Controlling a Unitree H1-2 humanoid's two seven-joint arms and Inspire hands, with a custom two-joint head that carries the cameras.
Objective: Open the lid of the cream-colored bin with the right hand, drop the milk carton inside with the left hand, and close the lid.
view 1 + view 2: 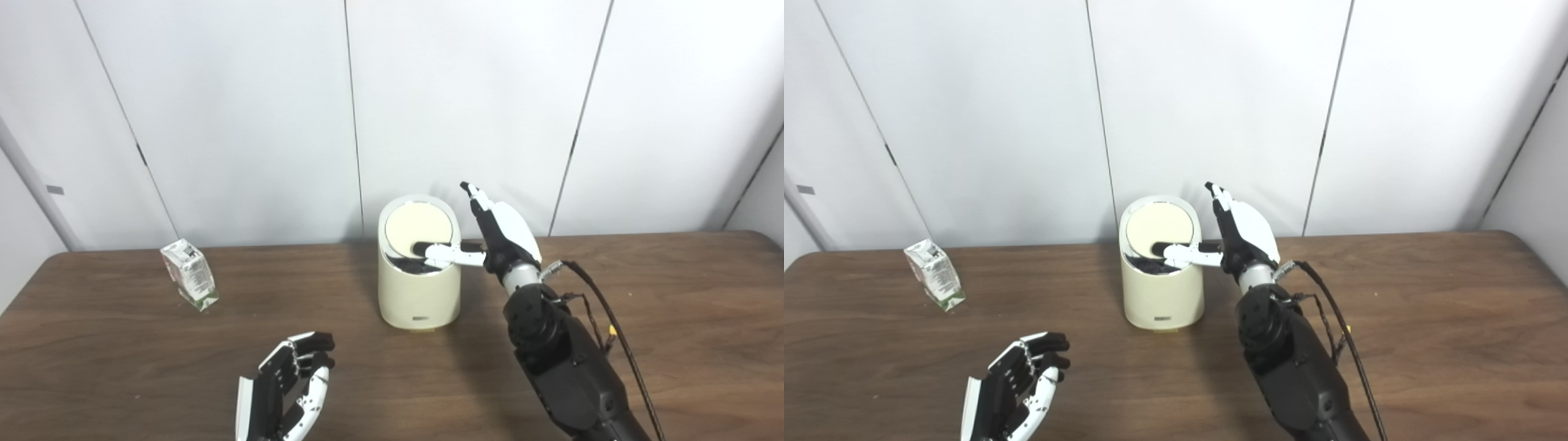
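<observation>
The bin (pixel 419 288) stands upright near the back middle of the counter (pixel 674 318). Its lid (pixel 418 228) is tipped up toward the back wall, and a dark gap shows beneath the lid's front edge, so the opening step looks under way or nearly done. How far the lid can swing cannot be told.

The right hand (pixel 499 236) is just beside the bin on its right. One finger (pixel 447 252) reaches sideways across the rim, seemingly under or against the lid's front edge, while the others point upward, spread. It grips nothing; it props or pushes the lid.

The carton (pixel 189 274) sits well apart to the left, tilted on the counter and untouched.

The left hand (pixel 288 386) hovers low near the front edge, empty, fingers loosely curled and apart, well short of the carton.

By my reading, only the first step is in hand. Still to do: the left hand must fetch the carton, carry it over the opening and release it, then the lid must be shut.
</observation>
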